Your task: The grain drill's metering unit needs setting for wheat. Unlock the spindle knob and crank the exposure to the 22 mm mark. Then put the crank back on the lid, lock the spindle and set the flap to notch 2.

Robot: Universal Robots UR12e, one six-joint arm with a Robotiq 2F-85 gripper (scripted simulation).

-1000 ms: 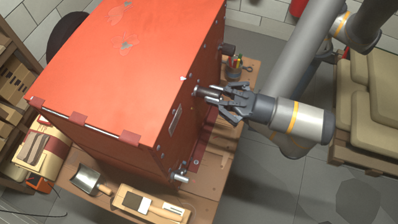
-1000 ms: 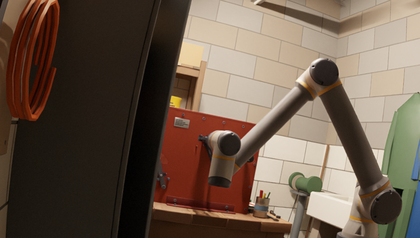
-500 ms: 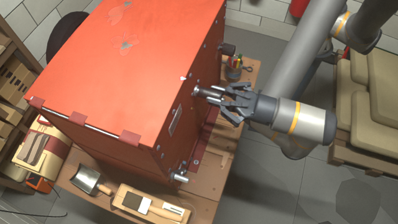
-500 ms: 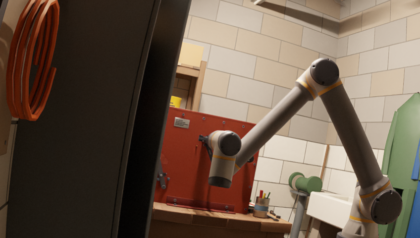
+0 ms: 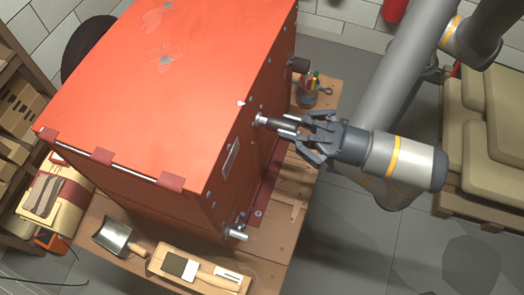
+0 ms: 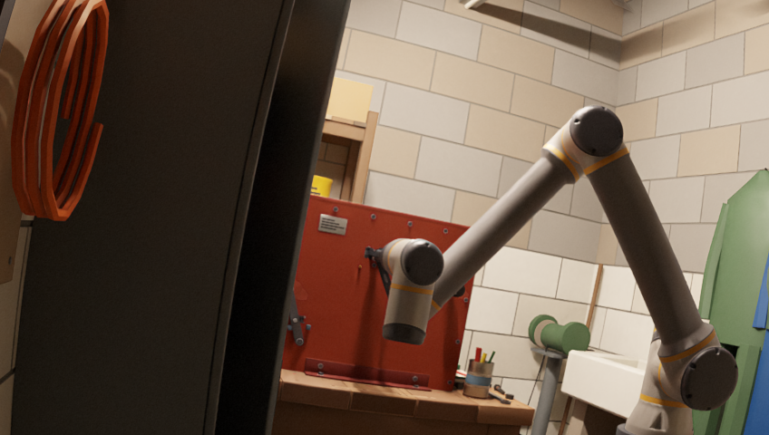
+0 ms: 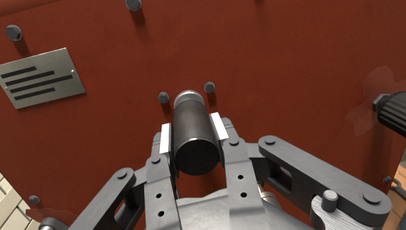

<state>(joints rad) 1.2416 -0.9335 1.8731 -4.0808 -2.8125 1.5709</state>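
Observation:
My gripper [image 5: 288, 126] [image 7: 193, 132] reaches straight in at the red metering unit's side panel [image 5: 262, 135], where it is closed around a dark knurled cylindrical handle [image 5: 278, 123] [image 7: 192, 128] that sticks out from the panel on a silver collar. A second dark knurled knob [image 5: 300, 64] [image 7: 391, 112] projects from the same panel further along. A short silver lever stub [image 5: 236, 233] sits at the panel's lower near corner. The red lid [image 5: 163, 90] carries two faint clip marks. In the second side camera the wrist hides the gripper.
The red panel [image 7: 256, 57] stands directly before the fingers, with a grey nameplate [image 7: 40, 78] to the left. On the wooden bench a cup of pens [image 5: 308, 91] stands near the far knob. A metal scoop [image 5: 114, 237] and a brush [image 5: 196, 270] lie at the near end.

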